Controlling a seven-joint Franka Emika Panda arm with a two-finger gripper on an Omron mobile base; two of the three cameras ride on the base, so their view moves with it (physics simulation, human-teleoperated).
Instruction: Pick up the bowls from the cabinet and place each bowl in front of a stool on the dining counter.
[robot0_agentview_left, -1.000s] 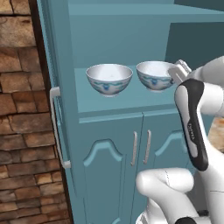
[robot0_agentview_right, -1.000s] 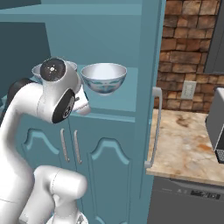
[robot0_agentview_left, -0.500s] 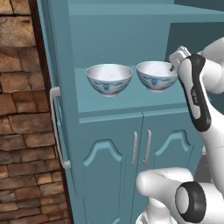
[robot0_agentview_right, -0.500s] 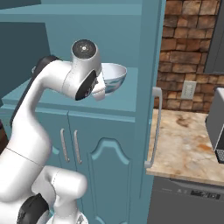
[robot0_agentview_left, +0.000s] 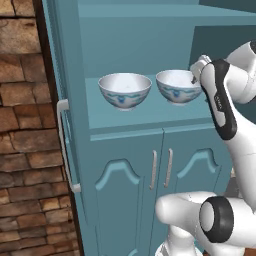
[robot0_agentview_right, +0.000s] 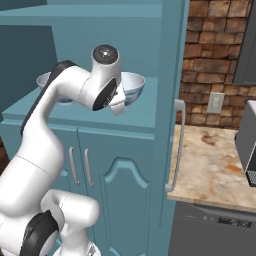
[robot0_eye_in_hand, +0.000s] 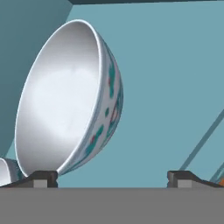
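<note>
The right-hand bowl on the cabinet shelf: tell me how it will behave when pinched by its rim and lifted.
The right-hand bowl looks like glazed porcelain, so it is probably stiff, slick and chippable. Its thin rim gives the open pincer little to bite on, so it may pivot or slip. The base looks narrow under a wide mouth, so a sideways nudge could tip it toward the other bowl close beside it.

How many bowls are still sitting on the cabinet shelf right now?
2. The left bowl stands alone mid-shelf; the right bowl sits beside it, with the gripper right at it. None hidden that I can see.
</note>
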